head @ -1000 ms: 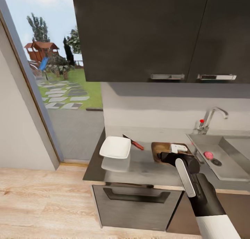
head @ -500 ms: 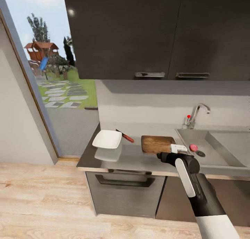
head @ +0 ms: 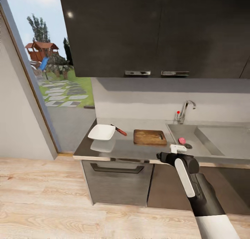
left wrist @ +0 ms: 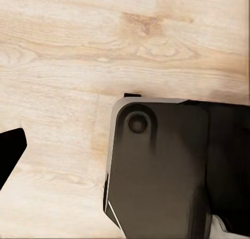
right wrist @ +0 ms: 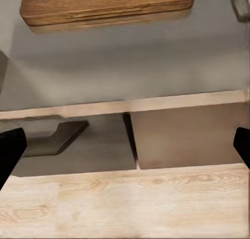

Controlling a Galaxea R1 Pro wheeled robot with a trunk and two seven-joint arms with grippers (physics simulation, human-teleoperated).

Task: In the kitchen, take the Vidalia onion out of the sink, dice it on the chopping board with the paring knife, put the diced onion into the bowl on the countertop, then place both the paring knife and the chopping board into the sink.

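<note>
My arm [head: 194, 183] is black with a white stripe. The countertop [head: 121, 149] gleams dark grey with a pale edge; on it sit a white bowl [head: 101, 132], a red-handled paring knife [head: 119, 129] and a brown wood-grained chopping board [head: 149, 137]. A pinkish-red Vidalia onion [head: 181, 140] lies in the grey sink [head: 208, 142]. The floor [head: 45, 201] is pale wood.

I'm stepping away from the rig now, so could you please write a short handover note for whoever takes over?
Right hand: open, empty, hovering short of the countertop front edge.
Left hand: open over the wood floor, holding nothing.
Onion: whole, in the sink beside the drain.
Board: on the countertop, bare.
Knife: between bowl and board.
Bowl: empty, at the counter's left end.
Done: nothing yet.
Left: fetch onion, dice it, fill bowl, put knife and board in sink.
</note>
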